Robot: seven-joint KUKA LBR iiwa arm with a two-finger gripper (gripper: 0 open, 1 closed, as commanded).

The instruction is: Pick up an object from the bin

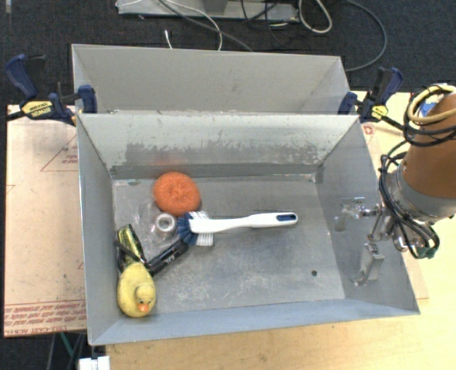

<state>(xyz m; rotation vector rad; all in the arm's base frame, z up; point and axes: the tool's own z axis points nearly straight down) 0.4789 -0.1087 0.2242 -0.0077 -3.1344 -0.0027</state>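
While the pincer [357, 241] gapes empty at the bin [212, 153] right wall, brush [247, 222], scrubber [176, 192] and duck [136, 290] lie left.

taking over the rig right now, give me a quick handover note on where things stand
Gripper: by the right wall of the bin, apart from all the things; its grip cannot be told.
Things: all lie on the bin floor, mostly left. Orange scrubber at the back, white brush reaching toward the middle, black tool and yellow duck in the front-left corner.
Done: nothing picked yet.
Left: move over one thing, grasp it, lift it out.
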